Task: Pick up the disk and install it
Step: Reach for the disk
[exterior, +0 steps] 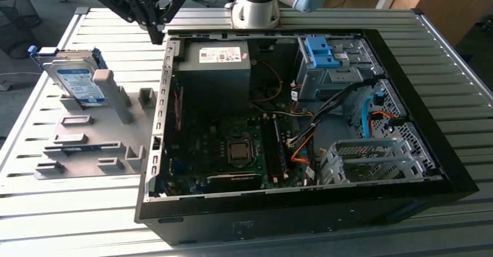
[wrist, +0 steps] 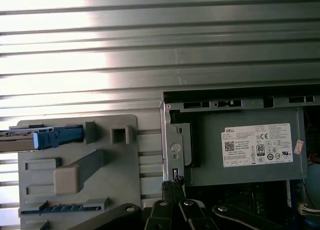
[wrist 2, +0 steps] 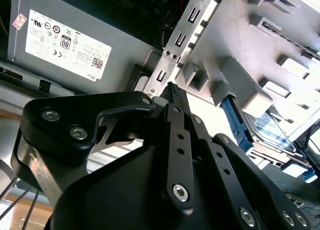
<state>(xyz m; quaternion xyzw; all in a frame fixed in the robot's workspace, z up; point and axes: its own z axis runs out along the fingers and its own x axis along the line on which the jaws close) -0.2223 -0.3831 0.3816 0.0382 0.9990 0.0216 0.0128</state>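
The disk (exterior: 73, 81), silver with a white-and-blue label and blue rails, stands tilted on edge in a slot of the grey fixture plate (exterior: 92, 147) at the exterior view's left. My gripper (exterior: 158, 37) hangs above the table at the back, between the disk and the open computer case (exterior: 431, 153), close to the case's rear corner. Its black fingers are shut together with nothing between them. In the second wrist view the gripper (wrist 2: 172, 87) points at the case edge, with the disk (wrist 2: 267, 132) beyond. The first wrist view has the gripper (wrist: 172, 182) and the disk (wrist: 50, 138) edge-on.
A dark grey power supply box (exterior: 216, 72) with a white sticker sits inside the case. A bright blue bracket (exterior: 320, 52) sits in the drive bay at the back. The motherboard (exterior: 231, 153) and cables fill the case floor. The arm's base (exterior: 254, 6) stands behind the case.
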